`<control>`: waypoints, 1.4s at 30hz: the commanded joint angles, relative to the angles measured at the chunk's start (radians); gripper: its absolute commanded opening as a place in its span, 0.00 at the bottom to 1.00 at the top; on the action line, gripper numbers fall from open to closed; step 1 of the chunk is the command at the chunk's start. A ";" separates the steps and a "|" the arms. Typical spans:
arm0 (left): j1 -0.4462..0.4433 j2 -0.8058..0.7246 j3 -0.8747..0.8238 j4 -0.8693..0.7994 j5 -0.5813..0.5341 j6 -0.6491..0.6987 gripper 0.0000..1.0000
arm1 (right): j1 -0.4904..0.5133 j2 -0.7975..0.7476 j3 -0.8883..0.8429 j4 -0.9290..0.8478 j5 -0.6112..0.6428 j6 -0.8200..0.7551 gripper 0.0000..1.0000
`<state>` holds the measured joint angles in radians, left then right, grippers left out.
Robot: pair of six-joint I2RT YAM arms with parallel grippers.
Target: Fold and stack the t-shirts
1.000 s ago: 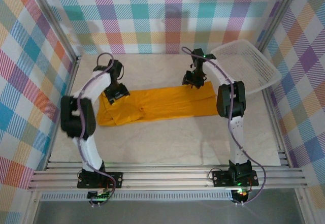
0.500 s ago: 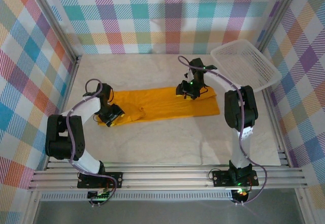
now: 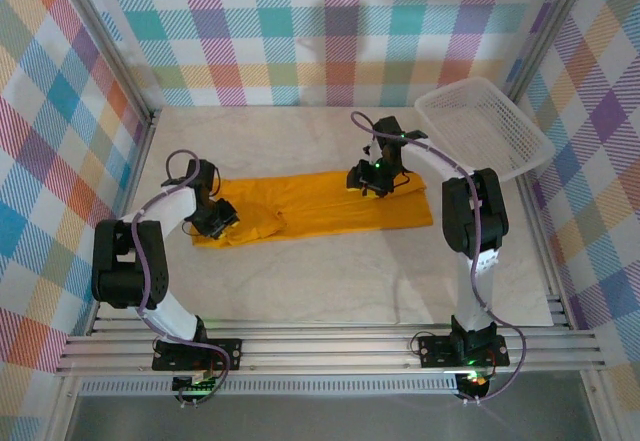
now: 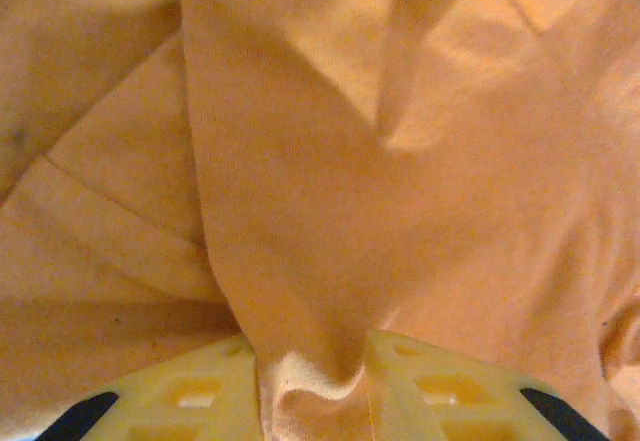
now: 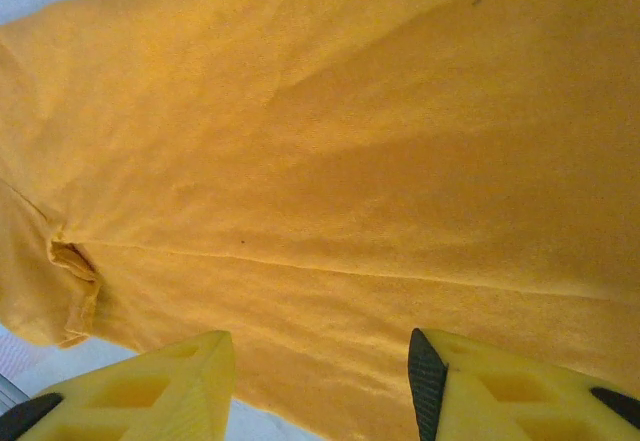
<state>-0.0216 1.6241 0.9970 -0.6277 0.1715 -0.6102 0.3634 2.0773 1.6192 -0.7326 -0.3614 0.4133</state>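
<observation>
White mesh, tilting at far right as a basket [image 3: 500, 131]. Closing on t-shirt [image 3: 320, 201] fold with left gripper [image 4: 312, 371]; holding right gripper's [image 5: 320, 351] 2 fingers apart over it.

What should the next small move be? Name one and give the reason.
Probably finish closing the left gripper on the t-shirt. The right gripper's fingers stand apart over the flat cloth, gripping nothing, while the left gripper is still closing around a fold at the strip's left end. Both arms likely need a hold before the strip can be folded over.
</observation>
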 commanded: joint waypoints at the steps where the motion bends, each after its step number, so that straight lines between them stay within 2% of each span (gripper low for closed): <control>1: 0.010 -0.009 0.045 -0.026 -0.003 0.018 0.28 | -0.001 -0.029 -0.008 0.003 -0.017 0.015 0.49; 6: 0.014 -0.017 0.048 -0.035 -0.013 0.017 0.18 | -0.001 -0.022 -0.004 -0.001 -0.014 0.018 0.49; 12: 0.020 -0.007 0.058 -0.048 -0.016 0.026 0.00 | -0.001 -0.024 -0.005 -0.002 -0.007 0.016 0.48; 21: 0.056 0.012 0.167 -0.142 -0.033 0.035 0.00 | -0.001 -0.002 -0.004 -0.027 0.024 0.011 0.48; 32: 0.086 0.191 0.317 -0.228 -0.079 0.105 0.00 | -0.001 0.004 0.004 -0.030 0.026 0.018 0.47; 42: 0.090 0.308 0.410 -0.208 -0.167 0.177 0.11 | -0.002 -0.015 -0.015 -0.032 0.034 0.018 0.47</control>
<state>0.0448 1.9034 1.3579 -0.8108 0.0601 -0.4767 0.3634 2.0773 1.6165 -0.7418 -0.3332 0.4324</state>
